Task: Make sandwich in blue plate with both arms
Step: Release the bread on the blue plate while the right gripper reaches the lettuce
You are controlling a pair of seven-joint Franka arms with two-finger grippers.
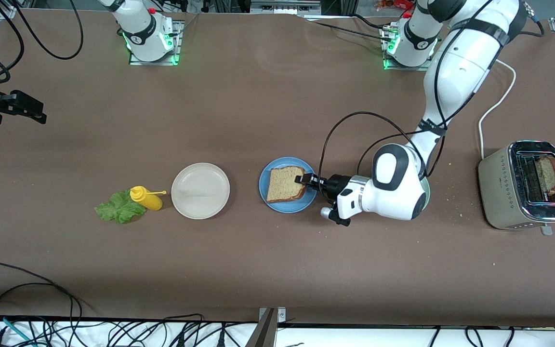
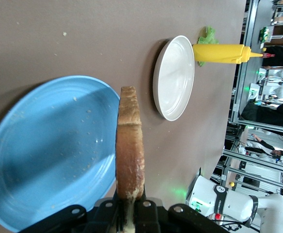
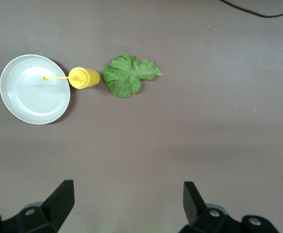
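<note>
My left gripper (image 1: 301,180) is shut on the crust edge of a brown bread slice (image 1: 284,183), which it holds flat over the blue plate (image 1: 264,185). Whether the slice touches the plate I cannot tell. In the left wrist view the slice (image 2: 130,150) shows edge-on between the fingers of the left gripper (image 2: 130,206), beside the bare blue plate (image 2: 49,145). The green lettuce leaf (image 1: 119,207) (image 3: 127,75) lies on the table toward the right arm's end. My right gripper (image 1: 36,112) (image 3: 129,201) waits open and empty, high over that end of the table.
A yellow squeeze bottle (image 1: 146,197) (image 3: 83,77) lies between the lettuce and an empty beige plate (image 1: 200,190) (image 3: 32,92). A silver toaster (image 1: 523,185) at the left arm's end holds another bread slice (image 1: 547,174). A pale green rim (image 1: 427,192) peeks from under the left arm.
</note>
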